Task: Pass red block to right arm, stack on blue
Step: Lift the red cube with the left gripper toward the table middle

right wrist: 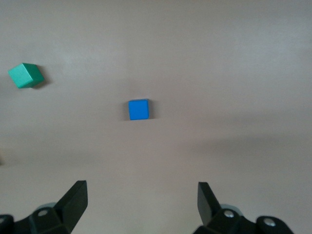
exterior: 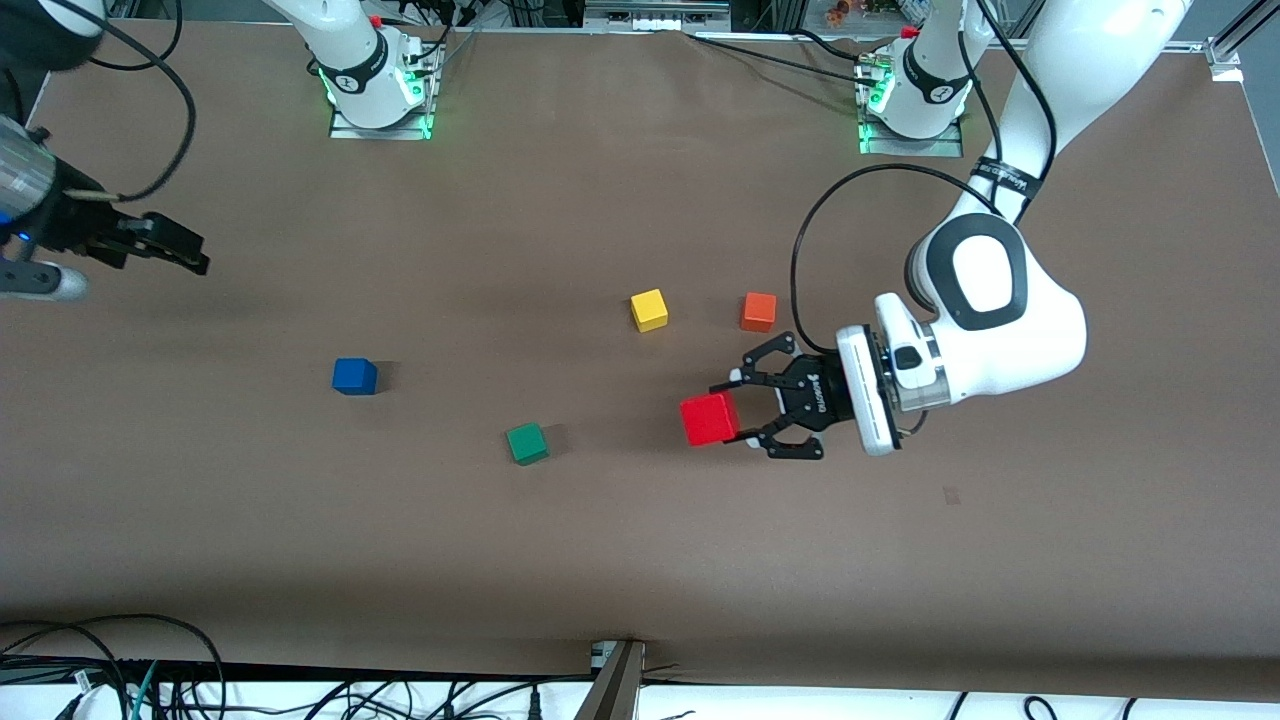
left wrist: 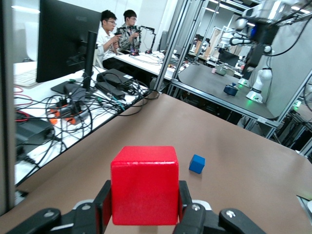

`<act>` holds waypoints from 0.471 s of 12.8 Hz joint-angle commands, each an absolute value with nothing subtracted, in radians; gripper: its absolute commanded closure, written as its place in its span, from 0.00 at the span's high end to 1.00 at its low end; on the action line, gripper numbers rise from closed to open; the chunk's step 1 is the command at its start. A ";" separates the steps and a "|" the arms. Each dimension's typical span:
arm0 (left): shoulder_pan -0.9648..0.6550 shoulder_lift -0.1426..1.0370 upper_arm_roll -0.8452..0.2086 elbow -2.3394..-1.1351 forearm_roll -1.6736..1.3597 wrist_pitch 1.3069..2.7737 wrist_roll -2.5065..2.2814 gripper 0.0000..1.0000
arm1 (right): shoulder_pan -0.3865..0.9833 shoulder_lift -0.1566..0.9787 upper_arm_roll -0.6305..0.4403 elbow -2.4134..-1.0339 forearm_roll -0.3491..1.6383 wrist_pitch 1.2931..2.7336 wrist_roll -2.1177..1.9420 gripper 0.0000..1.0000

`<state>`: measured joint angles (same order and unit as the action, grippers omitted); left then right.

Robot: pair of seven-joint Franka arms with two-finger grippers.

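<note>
Progress: first step only. Left gripper has jaws clamped on red block, lifted off bench, over middle stretch toward left arm's end.

Handoff not done, stacking not done.

Right gripper is moving, jaws spread and empty, over bench edge at right arm's end. Blue cube sits alone between the two grippers, top face bare.

Room: plenty, honestly. Blue cube is nearest thing to the passing lane; yellow cube and orange cube sit toward base edge, well clear. Camera-side edge wide open.
</note>
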<state>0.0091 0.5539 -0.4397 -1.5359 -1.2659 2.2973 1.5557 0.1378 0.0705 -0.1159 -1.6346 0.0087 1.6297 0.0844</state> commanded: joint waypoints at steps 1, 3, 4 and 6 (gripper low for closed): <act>-0.041 0.568 -0.437 -1.513 -1.318 2.293 1.589 0.00 | 0.155 0.161 -0.112 -1.608 0.017 1.609 0.029 1.00; -0.064 0.572 -0.437 -1.514 -1.328 2.293 1.588 0.00 | 0.193 0.179 -0.112 -1.605 0.049 1.554 -0.102 1.00; -0.067 0.572 -0.437 -1.514 -1.327 2.290 1.589 0.00 | 0.198 0.178 -0.112 -1.603 0.139 1.555 -0.115 1.00; -0.086 0.572 -0.439 -1.514 -1.328 2.290 1.595 0.00 | 0.189 0.178 -0.123 -1.600 0.362 1.555 -0.115 1.00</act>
<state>-0.0725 0.5615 -0.4415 -1.5351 -1.2920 2.2977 1.5572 0.1980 0.1874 -0.1096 -1.6280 0.2166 1.5883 -0.0797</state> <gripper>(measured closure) 0.445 0.000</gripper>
